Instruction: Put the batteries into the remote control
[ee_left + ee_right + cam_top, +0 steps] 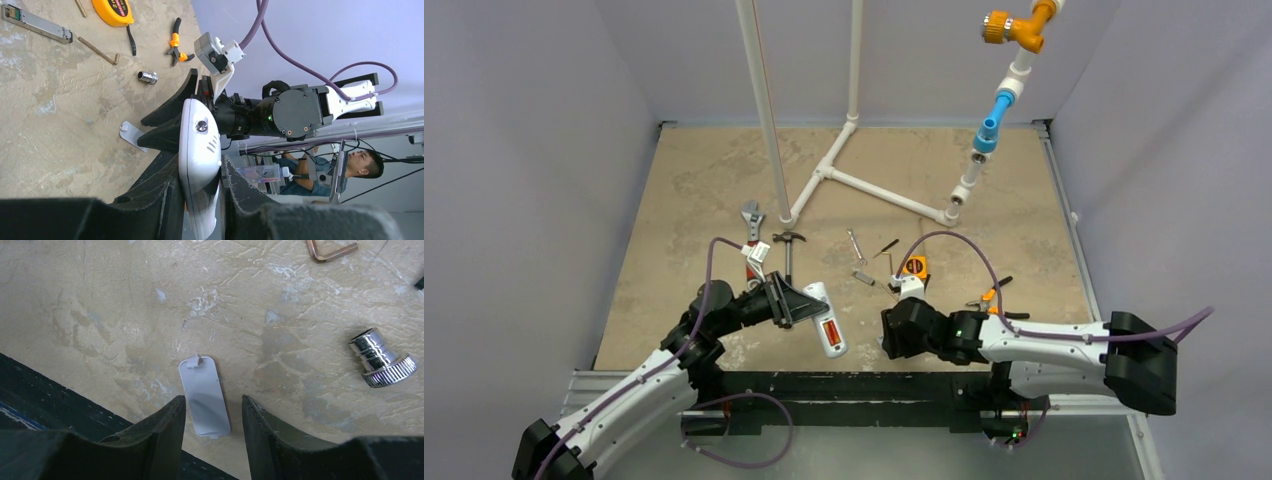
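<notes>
In the left gripper [200, 167], clamped by its front and back faces and held clear of the table [674, 200]: the remote control [817, 298], white, near the front edge of the work surface. Black fingers [165, 200] pressed against the casing on both sides, with no gap visible from the left wrist camera; rounded emitter end of the handset pointing away from the wrist. Recess in the back of the handset turned up toward the overhead camera. Inside the recess: an orange-red patch, probably the batteries [829, 333], too small in that view to count or to judge as fully seated.

Just to the right of the handset, low over the table: the right gripper [214, 401], its two fingertips apart at a partial spread, holding nothing. Between those fingertips, flat on the table: the near end of a small pale grey cover plate [202, 385], tab end pointing away from the wrist. Contact between fingertips and plate not discernible.

Elsewhere on the table: a chrome knurled fitting [382, 357] to the right of the plate and well apart from it; a bent hex key [330, 250] farther off; an orange tape measure [114, 11] and orange-handled pliers [176, 47] beyond the right arm; a red-handled wrench [750, 215] beyond the left gripper.
</notes>
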`<state>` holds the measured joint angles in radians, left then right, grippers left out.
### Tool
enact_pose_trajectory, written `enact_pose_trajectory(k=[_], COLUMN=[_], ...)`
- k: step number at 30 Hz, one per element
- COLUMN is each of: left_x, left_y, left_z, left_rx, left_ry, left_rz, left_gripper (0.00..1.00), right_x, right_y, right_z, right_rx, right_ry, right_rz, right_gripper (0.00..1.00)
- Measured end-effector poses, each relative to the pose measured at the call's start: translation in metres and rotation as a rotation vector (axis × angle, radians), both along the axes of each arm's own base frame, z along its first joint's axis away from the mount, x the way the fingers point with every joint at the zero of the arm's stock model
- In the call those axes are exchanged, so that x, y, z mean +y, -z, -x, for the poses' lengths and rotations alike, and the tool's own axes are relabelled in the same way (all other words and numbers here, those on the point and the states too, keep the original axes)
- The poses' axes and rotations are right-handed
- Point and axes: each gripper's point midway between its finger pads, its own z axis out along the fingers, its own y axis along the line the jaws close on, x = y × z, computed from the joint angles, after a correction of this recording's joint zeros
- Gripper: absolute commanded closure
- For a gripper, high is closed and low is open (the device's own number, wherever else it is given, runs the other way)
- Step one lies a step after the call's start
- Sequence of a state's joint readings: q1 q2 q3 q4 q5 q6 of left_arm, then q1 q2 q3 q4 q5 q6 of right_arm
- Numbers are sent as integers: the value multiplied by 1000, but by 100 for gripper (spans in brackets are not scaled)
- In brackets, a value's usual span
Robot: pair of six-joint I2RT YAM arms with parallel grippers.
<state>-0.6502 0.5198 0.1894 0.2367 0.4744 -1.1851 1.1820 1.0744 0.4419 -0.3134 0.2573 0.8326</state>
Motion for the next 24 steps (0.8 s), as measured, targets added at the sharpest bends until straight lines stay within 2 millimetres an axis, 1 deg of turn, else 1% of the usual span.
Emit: enact_pose_trajectory(k=[6, 10, 13, 20, 24], left_x=[0, 0, 0, 0, -1], left_y=[2, 2, 2, 2, 3], left_z=[-1, -1, -1, -1, -1], left_rx=[7, 7, 6, 7, 11], left_ry=[0, 0, 0, 0, 0], left_rz=[-5, -5, -5, -5, -8], left_gripper=[100, 100, 100, 100, 100], right_x=[11, 20, 22, 24, 23], right_y=[2, 3, 4, 3, 2], right_z=[3, 6, 6, 8, 10], right_rx=[3, 0, -6, 4, 16], right_ry=[-36, -59, -62, -15, 8], right_rz=[49, 84, 97, 31, 2], right_gripper=[58, 61, 63, 69, 70])
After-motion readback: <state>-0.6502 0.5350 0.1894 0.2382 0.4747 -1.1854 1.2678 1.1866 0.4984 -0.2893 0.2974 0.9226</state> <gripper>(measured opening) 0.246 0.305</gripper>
